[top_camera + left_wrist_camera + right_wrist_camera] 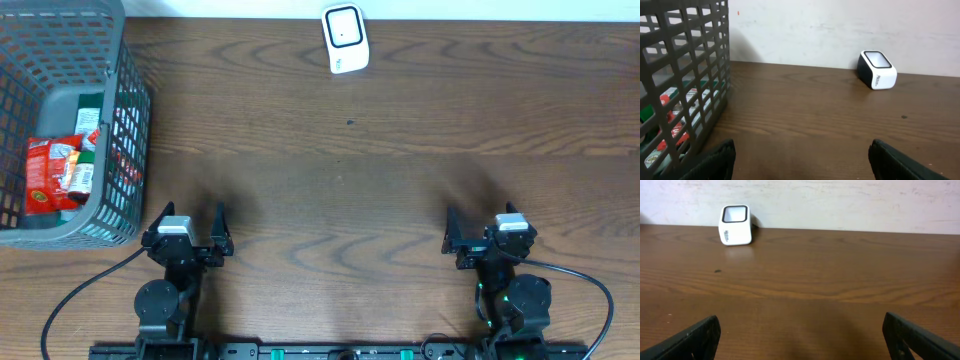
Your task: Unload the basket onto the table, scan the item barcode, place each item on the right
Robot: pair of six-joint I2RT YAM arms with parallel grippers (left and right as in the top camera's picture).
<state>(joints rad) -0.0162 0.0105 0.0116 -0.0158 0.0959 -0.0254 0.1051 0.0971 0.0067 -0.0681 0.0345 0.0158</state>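
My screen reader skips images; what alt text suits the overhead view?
The left gripper and right gripper sit open, empty, at a dark wooden table. A grey plastic basket of red snack packets sits far-left; a white boxy scanner stands top-centre.

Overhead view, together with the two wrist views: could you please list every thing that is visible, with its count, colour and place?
table: 1, dark brown wood, under everything
basket: 1, grey mesh, left side of the table
packets: several, exact count unclear, red, green and white, inside the basket
scanner: 1, white with dark window, far edge, near centre
left gripper: 1, black, near edge, open, empty
right gripper: 1, black, near edge, open, empty
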